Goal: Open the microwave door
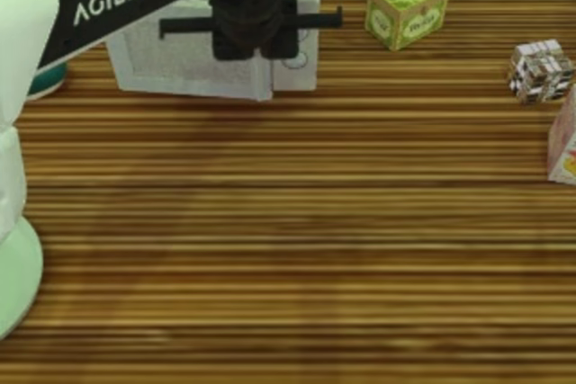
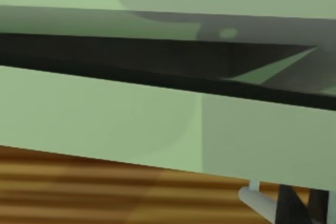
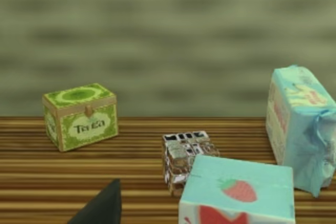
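Note:
The pale grey-white microwave (image 1: 304, 69) stands at the table's far left. Its door (image 1: 180, 58), with a speckled mesh window, hangs slightly ajar, its handle edge swung a little out from the front panel. My left gripper (image 1: 254, 38) hangs over that edge. In the left wrist view the dark fingers (image 2: 287, 209) stand around the thin pale handle (image 2: 256, 201), shut on it. A dark gap (image 2: 157, 59) runs along the door (image 2: 105, 114). My right gripper (image 3: 105, 205) is out of the top view, parked at the right.
A green tea box (image 1: 407, 6) sits just right of the microwave. At the far right stand a patterned cube (image 1: 540, 69) and a strawberry carton (image 1: 565, 146). A pale blue pack (image 3: 302, 127) shows beside them. Something teal (image 1: 45, 83) peeks from behind my left arm.

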`<state>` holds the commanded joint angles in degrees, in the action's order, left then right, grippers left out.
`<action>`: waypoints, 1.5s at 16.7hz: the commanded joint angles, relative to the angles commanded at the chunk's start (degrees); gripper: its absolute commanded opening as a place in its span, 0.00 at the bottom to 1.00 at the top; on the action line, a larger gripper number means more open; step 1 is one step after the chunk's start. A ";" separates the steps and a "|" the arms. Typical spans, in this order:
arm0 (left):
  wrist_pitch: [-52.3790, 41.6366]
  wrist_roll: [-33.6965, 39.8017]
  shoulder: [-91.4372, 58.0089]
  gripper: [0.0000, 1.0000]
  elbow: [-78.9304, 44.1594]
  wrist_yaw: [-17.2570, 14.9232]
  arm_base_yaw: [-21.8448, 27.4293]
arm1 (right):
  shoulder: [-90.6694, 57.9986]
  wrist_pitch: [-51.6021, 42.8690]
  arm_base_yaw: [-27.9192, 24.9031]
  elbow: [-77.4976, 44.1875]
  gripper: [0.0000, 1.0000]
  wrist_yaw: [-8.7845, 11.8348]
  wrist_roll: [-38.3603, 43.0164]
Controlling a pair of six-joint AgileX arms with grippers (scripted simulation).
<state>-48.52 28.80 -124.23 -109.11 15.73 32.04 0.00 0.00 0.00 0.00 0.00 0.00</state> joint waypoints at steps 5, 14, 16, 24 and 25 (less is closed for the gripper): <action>0.00 0.00 0.00 0.00 0.00 0.00 0.00 | 0.00 0.00 0.00 0.00 1.00 0.00 0.00; 0.00 0.00 0.00 0.00 0.00 0.00 0.00 | 0.00 0.00 0.00 0.00 1.00 0.00 0.00; 0.05 0.29 -0.33 0.00 0.06 -0.38 0.29 | 0.00 0.00 0.00 0.00 1.00 0.00 0.00; 4.14 -5.25 4.97 0.00 8.09 -2.54 -0.47 | 0.00 0.00 0.00 0.00 1.00 0.00 0.00; 4.37 -5.38 5.22 0.00 8.24 -2.60 -0.49 | 0.00 0.00 0.00 0.00 1.00 0.00 0.00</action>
<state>-44.16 23.42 -119.01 -100.87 13.13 31.55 0.00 0.00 0.00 0.00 0.00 0.00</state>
